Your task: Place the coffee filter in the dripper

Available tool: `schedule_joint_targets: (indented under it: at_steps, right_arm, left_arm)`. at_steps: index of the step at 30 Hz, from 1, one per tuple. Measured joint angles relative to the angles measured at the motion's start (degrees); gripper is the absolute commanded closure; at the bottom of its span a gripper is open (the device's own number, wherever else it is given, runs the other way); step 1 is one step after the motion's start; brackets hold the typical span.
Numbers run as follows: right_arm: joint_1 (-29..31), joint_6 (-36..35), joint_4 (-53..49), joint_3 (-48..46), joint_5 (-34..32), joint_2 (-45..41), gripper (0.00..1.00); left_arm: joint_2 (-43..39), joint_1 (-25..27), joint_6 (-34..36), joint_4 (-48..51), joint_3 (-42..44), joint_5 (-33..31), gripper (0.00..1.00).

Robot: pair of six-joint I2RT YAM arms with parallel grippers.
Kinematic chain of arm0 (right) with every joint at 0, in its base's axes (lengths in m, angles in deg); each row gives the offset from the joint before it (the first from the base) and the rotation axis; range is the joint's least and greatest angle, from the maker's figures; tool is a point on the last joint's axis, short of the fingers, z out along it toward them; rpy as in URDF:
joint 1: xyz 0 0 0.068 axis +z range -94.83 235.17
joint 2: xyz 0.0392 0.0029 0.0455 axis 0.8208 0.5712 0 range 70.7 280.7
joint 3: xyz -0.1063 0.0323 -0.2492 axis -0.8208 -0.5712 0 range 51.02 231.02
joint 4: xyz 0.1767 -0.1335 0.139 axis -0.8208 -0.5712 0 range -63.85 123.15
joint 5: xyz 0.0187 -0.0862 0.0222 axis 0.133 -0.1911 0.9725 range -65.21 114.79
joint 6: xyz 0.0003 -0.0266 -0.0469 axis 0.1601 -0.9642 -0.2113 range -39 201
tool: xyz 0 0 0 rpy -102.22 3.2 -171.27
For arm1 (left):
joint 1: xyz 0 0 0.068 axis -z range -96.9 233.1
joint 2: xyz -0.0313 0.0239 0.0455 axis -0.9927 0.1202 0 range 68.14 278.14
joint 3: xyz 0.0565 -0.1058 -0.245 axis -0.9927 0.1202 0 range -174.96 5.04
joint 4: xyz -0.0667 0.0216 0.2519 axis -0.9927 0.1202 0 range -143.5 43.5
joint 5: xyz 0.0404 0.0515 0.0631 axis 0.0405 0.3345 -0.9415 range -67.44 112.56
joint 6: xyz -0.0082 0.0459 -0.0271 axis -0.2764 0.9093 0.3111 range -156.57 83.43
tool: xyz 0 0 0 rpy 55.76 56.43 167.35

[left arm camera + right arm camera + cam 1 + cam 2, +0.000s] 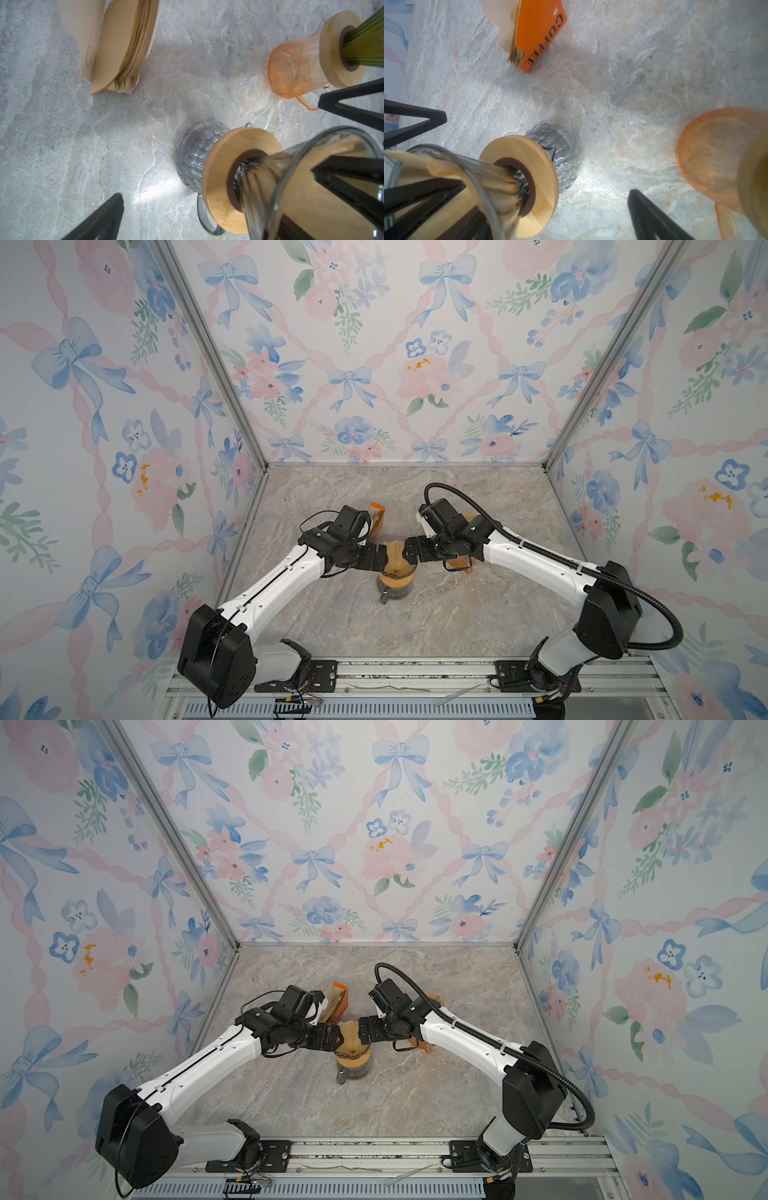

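Note:
At the middle of the table a clear glass dripper [397, 571] with a wooden collar [224, 166] sits on a ribbed grey glass carafe [392, 593]. The brown paper coffee filter [395, 552] stands inside its cone in both top views and shows through the glass in the left wrist view [307, 187] and the right wrist view [415, 160]. My left gripper [383, 558] and right gripper [409, 551] meet over the dripper's rim from either side. Both are open. Each has one finger down inside the filter and the other finger [104, 216] [645, 209] outside the dripper.
A stack of brown filters [122, 45] with an orange "COFFEE" card [539, 35] stands behind the left gripper. An orange carafe [295, 66] carrying a green dripper on a wooden collar sits under the right arm [459, 563]. Patterned walls close in three sides.

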Motion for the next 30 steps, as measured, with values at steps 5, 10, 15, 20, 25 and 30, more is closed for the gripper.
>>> schedule_joint_targets:
  at_steps: [5, 10, 15, 20, 25, 30]
  right_arm:
    - [0.0, 0.0, 0.0, -0.4, 0.0, -0.1, 0.04]
    - [0.0, -0.2, 0.6, -1.8, 0.5, -1.4, 0.04]
    - [0.0, -0.3, 2.7, -2.1, 3.1, -3.2, 0.04]
    - [-0.1, -0.5, 4.2, -1.4, 4.5, -3.2, 0.04]
    - [-0.7, -0.5, 4.2, 0.0, 4.2, -1.9, 0.04]
    - [-0.9, -0.5, 4.1, 0.0, 3.2, -0.7, 0.04]
  left_arm:
    - [0.0, 0.0, -0.2, -0.1, 0.0, 0.0, 0.02]
    - [0.0, 0.0, -0.2, -0.1, 0.0, 0.0, 0.02]
    - [0.0, 0.0, -0.2, -0.1, 0.0, 0.0, 0.02]
    - [0.0, 0.0, -0.2, -0.1, 0.0, 0.0, 0.02]
    - [0.0, 0.0, -0.2, -0.1, 0.0, 0.0, 0.02]
    - [0.0, 0.0, -0.2, -0.1, 0.0, 0.0, 0.02]
